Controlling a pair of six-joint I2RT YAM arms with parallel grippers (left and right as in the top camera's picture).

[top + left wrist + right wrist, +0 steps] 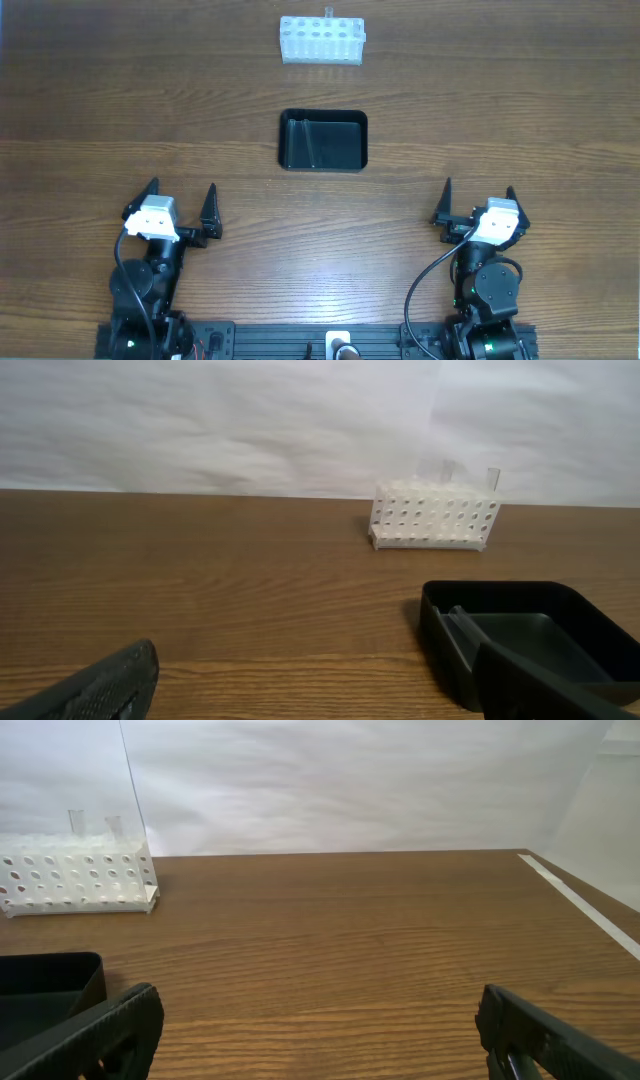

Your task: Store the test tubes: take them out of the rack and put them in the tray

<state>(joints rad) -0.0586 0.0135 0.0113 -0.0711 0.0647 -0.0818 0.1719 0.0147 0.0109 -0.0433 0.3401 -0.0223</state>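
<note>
The white rack (322,41) stands at the upper middle of the top view. The test tubes (75,820) are upright in it, and at least two clear ones rise above its top edge. Upright like this, they offer only their upper ends for a grip. The black tray (323,140) lies at the centre of the frame, just below the rack but not touching it. I judge it sits there so that each tube travels only a short way. I see at least one clear tube inside the tray.

The left gripper (182,186) is at the lower left and the right gripper (479,187) at the lower right. Both have jaws spread wide, holding nothing, and both are well apart from the tray and the rack. On the brown counter (100,100) the work seems partly done — the next reach must pass over the tray.
</note>
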